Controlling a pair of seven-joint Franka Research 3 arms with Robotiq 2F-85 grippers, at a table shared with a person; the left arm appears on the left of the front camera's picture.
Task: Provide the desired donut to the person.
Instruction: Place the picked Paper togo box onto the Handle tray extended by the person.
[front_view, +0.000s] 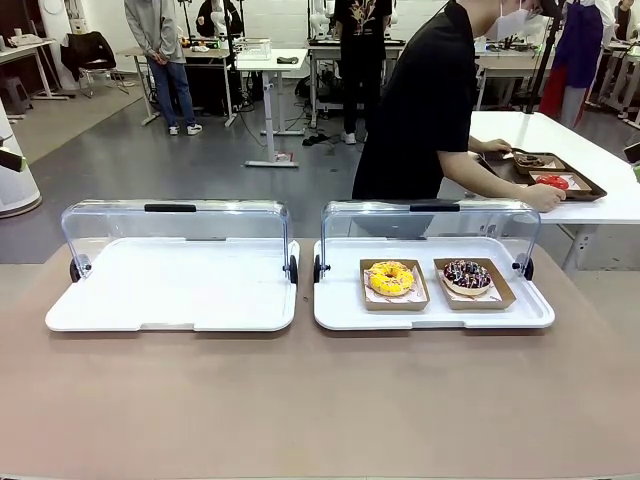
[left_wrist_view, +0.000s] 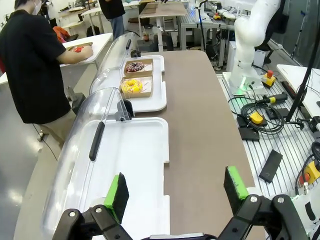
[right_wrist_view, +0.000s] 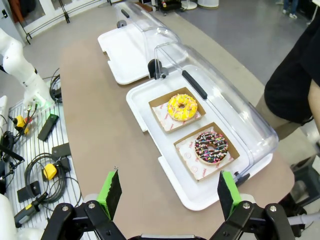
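Both tools, the left tool (left_wrist_view: 175, 192) and right tool (right_wrist_view: 167, 192), wait spread wide (no choice given) while the person (front_view: 425, 100) turns away from the yellow donut (front_view: 391, 277).

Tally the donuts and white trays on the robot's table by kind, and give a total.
Yellow-iced donut: 1
Chocolate donut with sprinkles: 1
White tray holding the donuts: 1
White tray with nothing on it: 1
Total: 4
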